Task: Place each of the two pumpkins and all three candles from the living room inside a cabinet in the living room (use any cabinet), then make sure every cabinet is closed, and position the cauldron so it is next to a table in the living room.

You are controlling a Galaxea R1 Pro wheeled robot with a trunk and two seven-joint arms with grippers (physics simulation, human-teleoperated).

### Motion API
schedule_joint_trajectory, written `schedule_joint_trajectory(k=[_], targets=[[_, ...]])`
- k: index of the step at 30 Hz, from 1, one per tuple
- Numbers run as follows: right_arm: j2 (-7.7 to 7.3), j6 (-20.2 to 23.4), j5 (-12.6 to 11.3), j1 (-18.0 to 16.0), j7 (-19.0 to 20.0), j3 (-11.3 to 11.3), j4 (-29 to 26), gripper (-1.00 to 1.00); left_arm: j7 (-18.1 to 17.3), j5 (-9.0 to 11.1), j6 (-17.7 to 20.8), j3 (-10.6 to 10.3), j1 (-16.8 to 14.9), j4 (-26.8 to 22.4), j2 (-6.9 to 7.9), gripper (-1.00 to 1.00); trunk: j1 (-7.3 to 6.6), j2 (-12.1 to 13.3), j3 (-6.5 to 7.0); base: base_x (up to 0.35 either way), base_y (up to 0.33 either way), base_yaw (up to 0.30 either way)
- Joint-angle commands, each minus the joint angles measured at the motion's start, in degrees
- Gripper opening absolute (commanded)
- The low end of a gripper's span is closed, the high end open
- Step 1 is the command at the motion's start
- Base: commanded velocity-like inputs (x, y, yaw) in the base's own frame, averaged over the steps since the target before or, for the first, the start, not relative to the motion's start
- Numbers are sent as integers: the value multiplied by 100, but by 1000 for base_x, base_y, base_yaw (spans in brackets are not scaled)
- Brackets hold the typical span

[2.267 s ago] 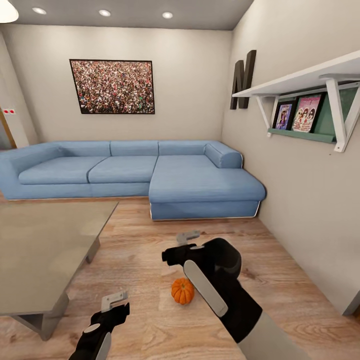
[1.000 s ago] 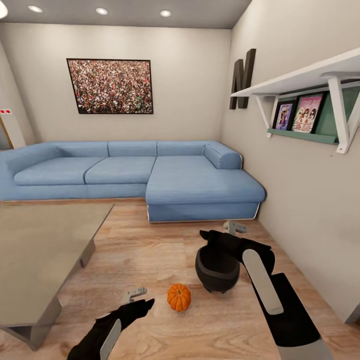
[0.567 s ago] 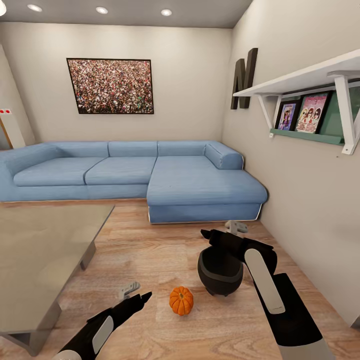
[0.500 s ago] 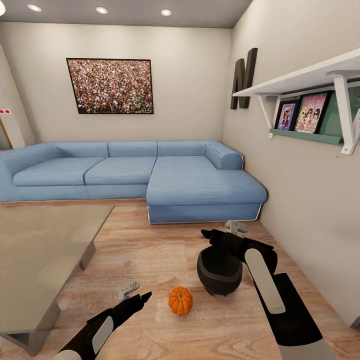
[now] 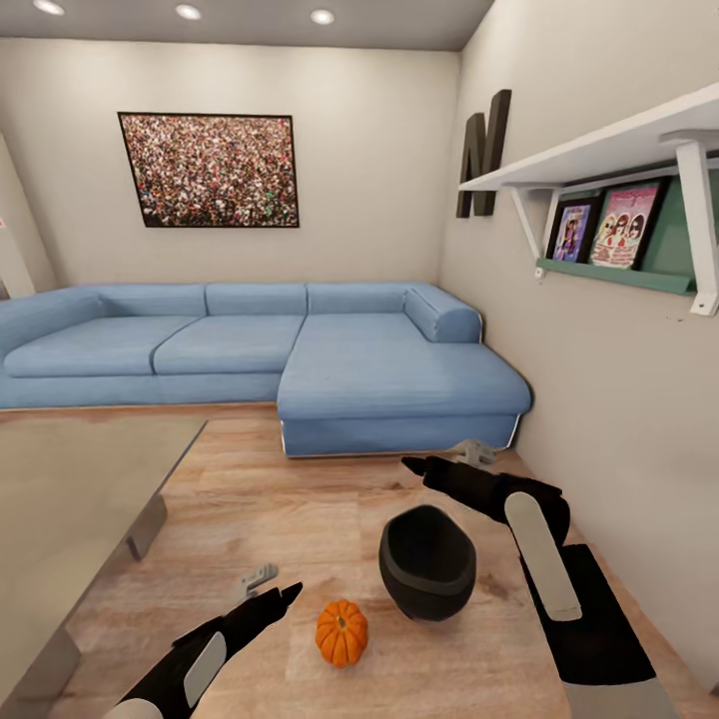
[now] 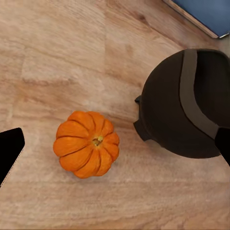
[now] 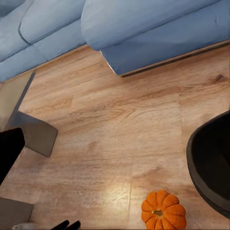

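Note:
One orange pumpkin (image 5: 342, 631) sits on the wood floor, with the glossy black cauldron (image 5: 427, 561) just to its right, mouth up. My left gripper (image 5: 275, 584) hovers open a little left of the pumpkin. In the left wrist view the pumpkin (image 6: 87, 143) lies between the spread fingers (image 6: 9, 153), beside the cauldron (image 6: 187, 105). My right gripper (image 5: 444, 457) is open above the cauldron's far side, holding nothing. The right wrist view catches the pumpkin (image 7: 164, 211) and the cauldron's rim (image 7: 213, 163). The glass table (image 5: 70, 479) is at the left. Cabinet and candles are out of view.
A blue corner sofa (image 5: 300, 350) runs along the back wall. The right wall (image 5: 619, 419) carries a white shelf (image 5: 599, 150) well above my right arm. The table's leg (image 7: 33, 134) stands on open plank floor (image 5: 280, 499) between table and sofa.
The head camera has shifted, so the whole view moved. The cauldron now sits lower and farther from my right gripper, mouth showing, about as far from the pumpkin as before. My left arm has barely moved.

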Motion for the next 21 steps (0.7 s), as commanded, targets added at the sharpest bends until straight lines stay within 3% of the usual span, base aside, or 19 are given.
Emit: schedule_joint_trajectory(k=[1, 3, 8, 16, 21], targets=[[0, 206, -67, -4, 249, -216, -5, 100, -30, 46, 59, 44, -2, -3, -6, 100, 2, -2, -6, 293, 31, 0], [-2, 448, -72, -4, 666, -534, -5, 100, -29, 43, 59, 47, -2, -2, -10, 100, 2, -2, -6, 262, 33, 0], [-53, 693, -76, -4, 1262, -1172, -5, 100, -34, 47, 26, 49, 5, -8, -13, 100, 2, -2, -6, 130, 13, 0], [-205, 712, -77, 1, 1555, -1582, -5, 100, -33, 36, 8, 35, 14, -10, -13, 100, 2, -2, -6, 18, 2, 0], [-217, 712, -77, 2, 1590, -1649, -5, 100, -17, 21, 7, 33, 15, -9, -13, 100, 2, -2, -6, 2, 0, 0]])
